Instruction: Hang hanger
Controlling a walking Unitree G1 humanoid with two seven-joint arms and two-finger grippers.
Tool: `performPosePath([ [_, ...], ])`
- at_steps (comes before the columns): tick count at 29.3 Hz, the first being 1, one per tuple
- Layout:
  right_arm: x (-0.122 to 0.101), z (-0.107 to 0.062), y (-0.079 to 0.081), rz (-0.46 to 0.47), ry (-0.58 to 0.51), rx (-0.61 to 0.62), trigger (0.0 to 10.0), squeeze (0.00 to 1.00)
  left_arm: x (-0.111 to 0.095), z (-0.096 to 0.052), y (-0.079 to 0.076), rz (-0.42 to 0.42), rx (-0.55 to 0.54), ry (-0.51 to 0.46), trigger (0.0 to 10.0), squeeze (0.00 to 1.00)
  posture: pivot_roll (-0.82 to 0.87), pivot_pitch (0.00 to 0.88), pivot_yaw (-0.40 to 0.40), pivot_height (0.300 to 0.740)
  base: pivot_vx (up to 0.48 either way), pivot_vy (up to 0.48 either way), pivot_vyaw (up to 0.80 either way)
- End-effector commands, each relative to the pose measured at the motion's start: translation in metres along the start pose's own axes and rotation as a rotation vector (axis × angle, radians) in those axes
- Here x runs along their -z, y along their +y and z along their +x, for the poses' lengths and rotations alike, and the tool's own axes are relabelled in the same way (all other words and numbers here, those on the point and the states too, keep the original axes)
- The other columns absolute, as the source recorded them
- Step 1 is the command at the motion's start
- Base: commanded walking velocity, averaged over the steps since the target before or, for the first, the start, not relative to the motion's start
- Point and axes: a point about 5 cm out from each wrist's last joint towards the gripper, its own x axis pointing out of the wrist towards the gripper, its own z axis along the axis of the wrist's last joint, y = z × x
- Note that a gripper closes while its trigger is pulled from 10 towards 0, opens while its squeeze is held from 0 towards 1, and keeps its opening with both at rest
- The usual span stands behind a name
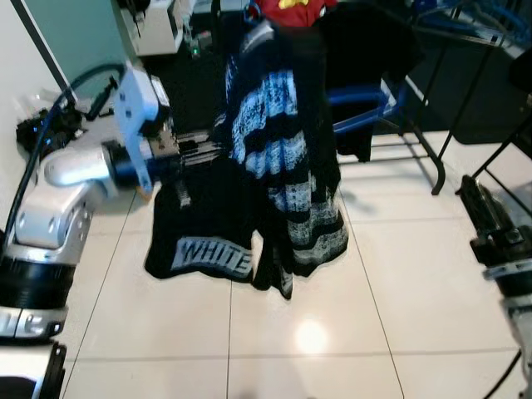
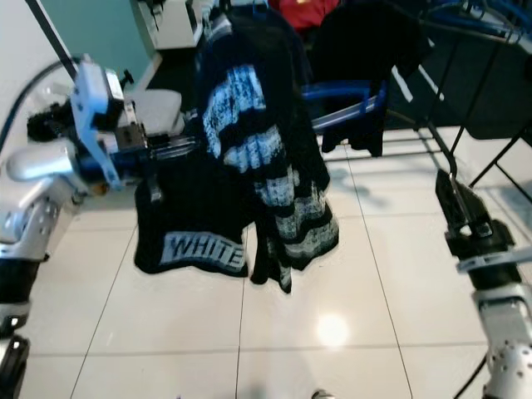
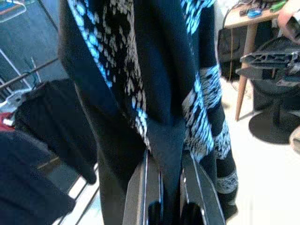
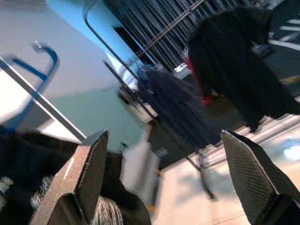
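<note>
the hanger cannot be made out under the striped sweater (image 1: 283,158) and the black "white" shirt (image 1: 208,241), which hang above the tiled floor (image 1: 332,332) in front of the robot, so the load looks soft, floppy and swingy, and probably best held high up. on the left, the left gripper (image 1: 199,150) reaches into the dark cloth, and its wrist view shows its fingers (image 3: 143,192) pinching a fold. on the right, the right gripper (image 2: 455,204) waits spread wide and holds nothing.
</note>
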Motion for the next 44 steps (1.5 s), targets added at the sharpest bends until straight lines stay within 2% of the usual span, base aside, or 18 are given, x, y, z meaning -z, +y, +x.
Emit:
performPosePath([
  [1, 0.001, 0.0, 0.0, -0.046, 0.028, 0.005, 10.0, 0.0, -0.006, 0.002, -0.002, 0.014, 0.019, -0.037, 0.0, 0.0, -0.04, 0.145, 0.078, 0.74, 0.0, 0.0, 0.0],
  [2, -0.002, 0.001, 0.0, -0.073, 0.039, 0.001, 10.0, 0.0, -0.005, 0.002, -0.005, 0.012, 0.033, -0.034, 0.0, 0.0, -0.04, 0.148, 0.077, 0.74, 0.0, 0.0, 0.0],
  [7, -0.004, 0.001, -0.001, -0.084, 0.038, 0.002, 10.0, 0.0, -0.004, 0.002, -0.006, 0.011, 0.04, -0.033, 0.0, 0.0, -0.04, 0.148, 0.077, 0.74, 0.0, 0.0, 0.0],
  [9, -0.007, 0.001, -0.001, -0.065, 0.022, -0.007, 10.0, 0.0, -0.004, 0.003, -0.008, 0.003, 0.047, -0.044, 0.0, 0.0, -0.05, 0.152, 0.079, 0.74, 0.0, 0.0, 0.0],
  [11, -0.007, 0.002, 0.003, 0.041, -0.031, -0.013, 10.0, 0.0, -0.01, 0.007, -0.014, -0.018, 0.076, -0.117, 0.0, 0.0, -0.05, 0.154, 0.081, 0.74, 0.0, 0.0, 0.0],
  [16, -0.006, 0.003, 0.005, 0.09, -0.051, -0.007, 10.0, 0.0, -0.012, 0.009, -0.016, -0.024, 0.082, -0.147, 0.0, 0.0, -0.05, 0.154, 0.081, 0.74, 0.0, 0.0, 0.0],
  [18, 0.028, 0.012, 0.024, 0.226, 0.029, -0.021, 10.0, 0.0, -0.022, 0.018, -0.028, -0.04, 0.134, -0.254, 0.0, 0.0, -0.05, 0.154, 0.079, 0.74, 0.0, 0.0, 0.0],
  [21, 0.028, 0.012, 0.024, 0.226, 0.029, -0.021, 10.0, 0.0, -0.022, 0.018, -0.028, -0.04, 0.134, -0.254, 0.0, 0.0, -0.05, 0.154, 0.079, 0.74, 0.0, 0.0, 0.0],
  [22, 0.041, 0.014, 0.034, 0.26, 0.077, -0.047, 10.0, 0.0, -0.026, 0.021, -0.033, -0.046, 0.156, -0.293, 0.0, 0.0, -0.05, 0.154, 0.079, 0.74, 0.0, 0.0, 0.0],
  [25, 0.049, 0.014, 0.042, 0.279, 0.128, -0.093, 10.0, 0.0, -0.03, 0.022, -0.036, -0.047, 0.175, -0.316, 0.0, 0.0, -0.04, 0.151, 0.078, 0.74, 0.0, 0.0, 0.0],
  [26, 0.052, 0.011, 0.049, 0.277, 0.186, -0.16, 10.0, 0.0, -0.031, 0.022, -0.036, -0.046, 0.186, -0.322, 0.0, 0.0, -0.05, 0.151, 0.077, 0.74, 0.0, 0.0, 0.0],
  [30, 0.052, 0.011, 0.049, 0.277, 0.186, -0.16, 10.0, 0.0, -0.031, 0.022, -0.036, -0.046, 0.186, -0.322, 0.0, 0.0, -0.05, 0.151, 0.077, 0.74, 0.0, 0.0, 0.0],
  [31, 0.056, 0.006, 0.058, 0.266, 0.26, -0.238, 10.0, 0.0, -0.032, 0.022, -0.037, -0.046, 0.2, -0.327, 0.0, 0.0, -0.05, 0.15, 0.074, 0.74, 0.0, 0.0, 0.0],
  [32, 0.056, 0.006, 0.058, 0.266, 0.26, -0.238, 10.0, 0.0, -0.032, 0.022, -0.037, -0.046, 0.2, -0.327, 0.0, 0.0, -0.05, 0.15, 0.074, 0.74, 0.0, 0.0, 0.0],
  [33, 0.06, 0.001, 0.065, 0.263, 0.324, -0.295, 10.0, 0.0, -0.032, 0.022, -0.039, -0.047, 0.211, -0.333, 0.0, 0.0, -0.05, 0.15, 0.072, 0.74, 0.0, 0.0, 0.0],
  [37, 0.065, -0.004, 0.071, 0.266, 0.381, -0.335, 10.0, 0.0, -0.033, 0.022, -0.04, -0.051, 0.219, -0.34, 0.0, 0.0, -0.05, 0.149, 0.072, 0.74, 0.0, 0.0, 0.0],
  [39, 0.072, -0.023, 0.091, 0.296, 0.509, -0.502, 10.0, 0.0, -0.031, 0.024, -0.04, -0.039, 0.222, -0.33, 0.0, 0.0, -0.06, 0.149, 0.069, 0.74, 0.0, 0.0, 0.0],
  [44, 0.074, -0.031, 0.092, 0.29, 0.558, -0.515, 10.0, 0.0, -0.032, 0.024, -0.04, -0.041, 0.22, -0.335, 0.0, 0.0, -0.06, 0.15, 0.069, 0.74, 0.0, 0.0, 0.0],
])
